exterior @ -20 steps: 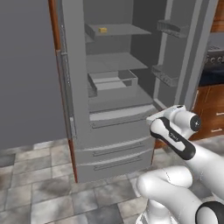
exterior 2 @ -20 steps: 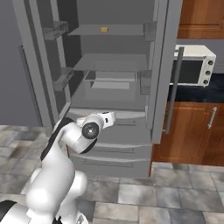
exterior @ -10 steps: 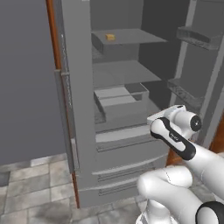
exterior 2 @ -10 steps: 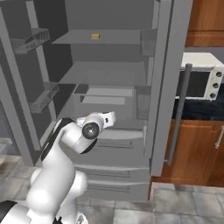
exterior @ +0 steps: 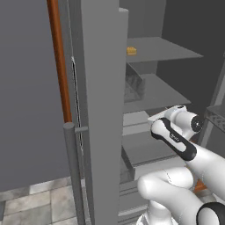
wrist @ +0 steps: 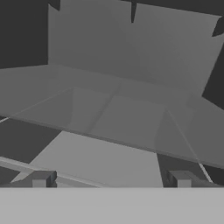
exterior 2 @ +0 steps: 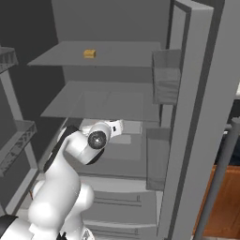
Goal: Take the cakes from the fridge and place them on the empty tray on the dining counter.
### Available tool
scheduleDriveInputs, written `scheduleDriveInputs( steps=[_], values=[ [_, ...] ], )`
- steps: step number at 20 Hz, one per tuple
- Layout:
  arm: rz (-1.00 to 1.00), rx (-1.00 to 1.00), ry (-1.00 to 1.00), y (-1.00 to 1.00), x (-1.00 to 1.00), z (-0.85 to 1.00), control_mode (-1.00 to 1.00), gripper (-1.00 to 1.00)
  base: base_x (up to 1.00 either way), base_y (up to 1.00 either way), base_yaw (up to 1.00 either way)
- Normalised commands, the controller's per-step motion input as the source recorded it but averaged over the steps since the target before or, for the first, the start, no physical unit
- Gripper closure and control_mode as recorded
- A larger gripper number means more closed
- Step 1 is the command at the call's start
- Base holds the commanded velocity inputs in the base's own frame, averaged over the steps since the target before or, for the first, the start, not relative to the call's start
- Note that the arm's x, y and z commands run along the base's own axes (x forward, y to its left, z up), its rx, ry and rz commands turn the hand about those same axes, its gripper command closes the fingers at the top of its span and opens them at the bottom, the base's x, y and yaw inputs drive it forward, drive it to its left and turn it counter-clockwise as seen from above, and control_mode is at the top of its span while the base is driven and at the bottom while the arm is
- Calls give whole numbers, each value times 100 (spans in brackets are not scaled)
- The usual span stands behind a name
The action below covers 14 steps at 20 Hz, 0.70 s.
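The fridge (exterior 2: 197, 93) stands open right in front of me, with grey shelves inside. One small orange-tan cake (exterior: 131, 50) (exterior 2: 89, 54) lies on the upper shelf (exterior 2: 122, 56), well above and beyond my hand. In the hand view my gripper (wrist: 111, 180) is open with nothing between its fingertips (wrist: 41, 179). It points at the edge of a glass shelf (wrist: 131, 113) over a drawer. The arm (exterior: 173, 138) (exterior 2: 89, 140) is bent low in front of the middle shelf. The tray and the dining counter are out of view.
The open left door (exterior: 99, 110) with its bar handle (exterior: 72, 176) stands close on my left. The right door carries bins (exterior 2: 165, 82) close on my right. A door rack (exterior 2: 16, 136) juts in at the left. Brown cabinet wood (exterior 2: 225, 201) sits low right.
The base has driven closer to the fridge, so the shelves and doors fill far more of both base views. The arm keeps the same pose and the gripper stays open.
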Motion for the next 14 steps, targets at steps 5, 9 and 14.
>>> scheduleDriveInputs(
  steps=[5,9,14],
  values=[
    [0,0,0,0,0,0,100,-100,100,29,0],
    [0,0,0,0,0,0,100,-100,99,23,0],
    [0,0,0,0,0,0,100,-100,78,20,3]
  ],
)
